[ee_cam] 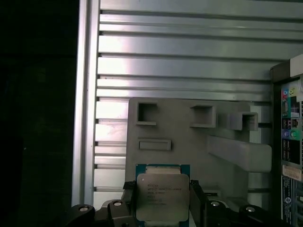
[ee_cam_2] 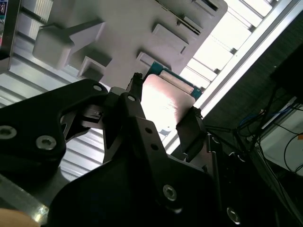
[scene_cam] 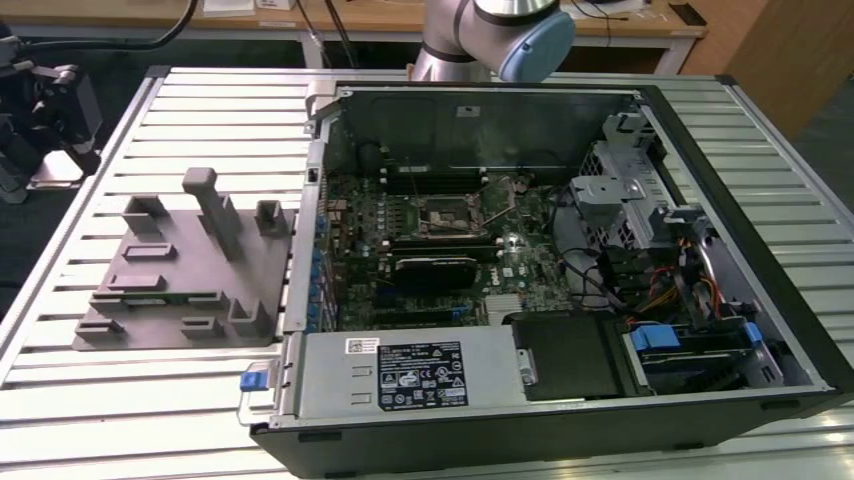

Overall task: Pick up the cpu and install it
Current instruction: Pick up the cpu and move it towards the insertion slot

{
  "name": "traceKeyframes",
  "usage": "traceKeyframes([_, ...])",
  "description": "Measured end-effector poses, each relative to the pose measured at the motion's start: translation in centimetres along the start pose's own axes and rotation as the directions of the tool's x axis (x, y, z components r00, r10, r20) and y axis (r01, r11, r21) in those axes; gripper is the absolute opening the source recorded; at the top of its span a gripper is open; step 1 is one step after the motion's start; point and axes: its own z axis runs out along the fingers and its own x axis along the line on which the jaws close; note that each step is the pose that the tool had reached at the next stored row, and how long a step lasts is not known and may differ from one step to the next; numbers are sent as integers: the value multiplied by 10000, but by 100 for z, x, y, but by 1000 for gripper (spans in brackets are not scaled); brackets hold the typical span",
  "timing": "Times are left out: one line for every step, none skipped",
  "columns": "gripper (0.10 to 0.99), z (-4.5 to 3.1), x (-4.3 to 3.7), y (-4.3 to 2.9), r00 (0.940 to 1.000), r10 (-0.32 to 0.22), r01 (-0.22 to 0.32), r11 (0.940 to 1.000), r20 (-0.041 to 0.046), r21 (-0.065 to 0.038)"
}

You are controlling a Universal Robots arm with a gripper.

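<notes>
The end effector [ee_cam: 162, 188] has its two fingers [ee_cam: 196, 201] closed on opposite edges of the cpu [ee_cam: 162, 198], which lies flat between them, its metal top facing the first wrist view. Beyond it lies the grey fixture block [ee_cam: 189, 137] on the slatted bench [ee_cam: 180, 52]. The computer case [scene_cam: 534, 250] stands just beside the block, its motherboard socket [scene_cam: 447, 213] well apart.

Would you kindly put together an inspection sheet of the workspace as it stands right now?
Surface: slatted metal table, carrying the grey fixture block and an open computer case.
Job's things: cpu held off the fixture block; motherboard socket inside the case.
Clutter: nothing seen.
Grippers: the gripper has its fingers closed on two opposite sides of the cpu.
Cables: coloured wires bundled inside the case, on the exterior view's right.
Surroundings: wooden desk behind the table; robot arm at the far edge.
</notes>
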Motion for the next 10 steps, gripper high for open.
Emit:
traceKeyframes([541,-15,-1,2,10000,-1,1,10000,4,2])
traceKeyframes([541,-29,-1,4,10000,-1,1,10000,8,4])
traceKeyframes([541,-44,-2,5,10000,-1,1,10000,13,6])
traceKeyframes([541,-58,-2,7,10000,-2,2,10000,16,8])
traceKeyframes([541,-72,-3,8,10000,-2,2,10000,20,8])
traceKeyframes([541,-86,-3,10,10000,-2,2,10000,24,9])
traceKeyframes([541,-99,-4,11,10000,-2,2,10000,29,9])
traceKeyframes([541,-113,-4,13,10000,-2,2,10000,32,10])
traceKeyframes([541,-128,-5,14,10000,-2,2,10000,36,11])
traceKeyframes([541,-143,-5,16,10000,-3,3,10000,38,12])
